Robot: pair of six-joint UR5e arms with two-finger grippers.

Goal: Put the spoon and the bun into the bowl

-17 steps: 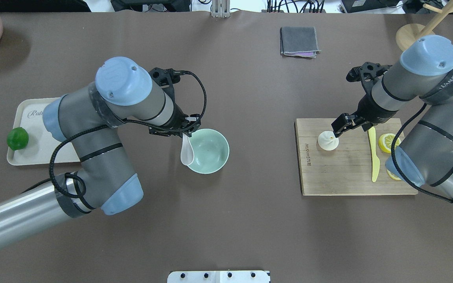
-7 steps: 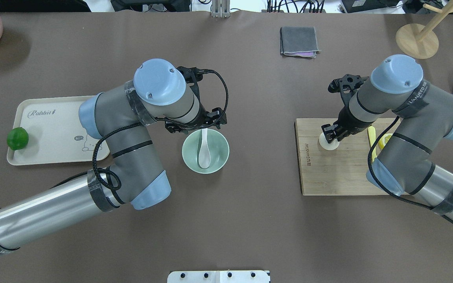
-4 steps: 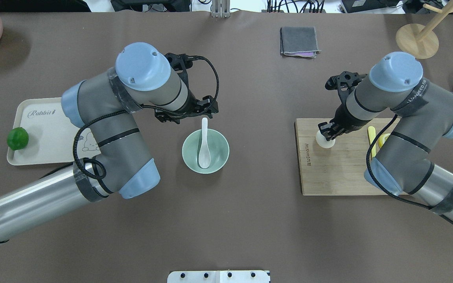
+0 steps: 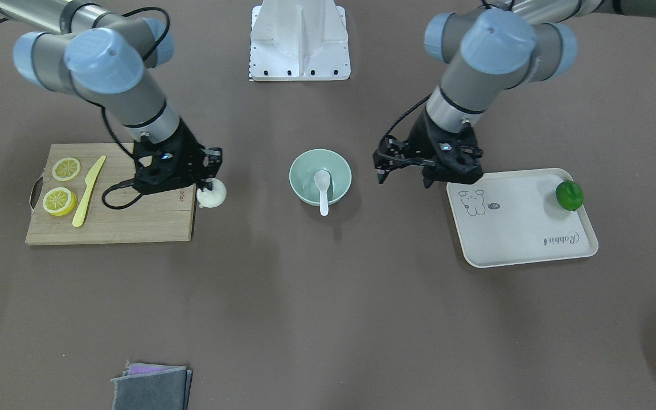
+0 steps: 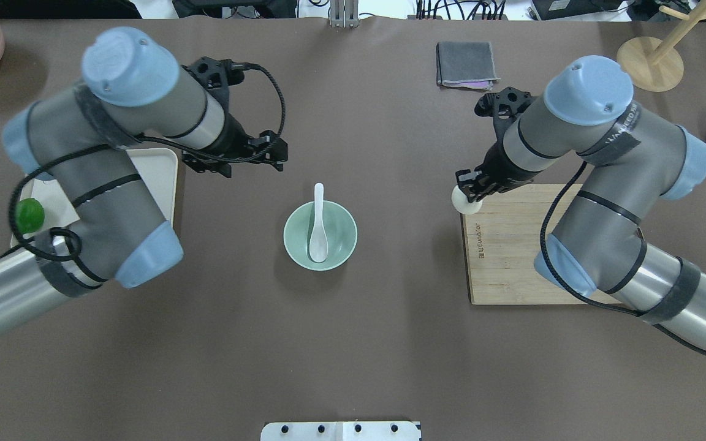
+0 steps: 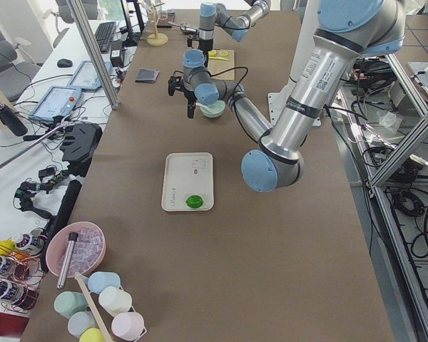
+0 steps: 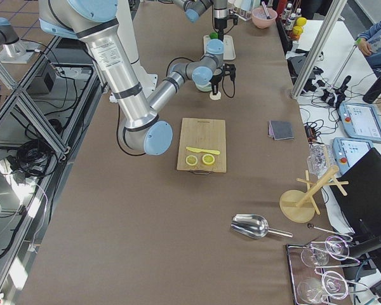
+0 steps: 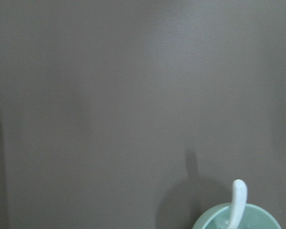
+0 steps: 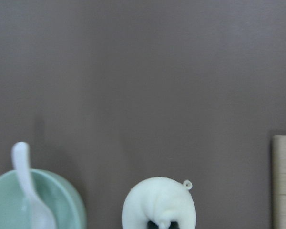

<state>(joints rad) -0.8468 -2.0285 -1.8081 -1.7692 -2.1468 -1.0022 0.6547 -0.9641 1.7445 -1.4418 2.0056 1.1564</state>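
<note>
Since a second ago my right pincer (image 5: 467, 193), clenched on the bun (image 5: 464, 203), has carried it to the edge of the board (image 5: 512, 263). With the spoon (image 5: 317, 236) in the bowl (image 5: 292, 240), my left pincer (image 5: 252, 166) hangs released. Next I'd cross the tabletop and let go over the bowl.

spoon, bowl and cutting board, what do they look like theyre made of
The spoon looks like glazed ceramic or hard plastic: plain white, smooth, thick. The bowl looks alike, pale mint with a soft sheen. The cutting board looks like bamboo or wood: tan strips with grain.
</note>
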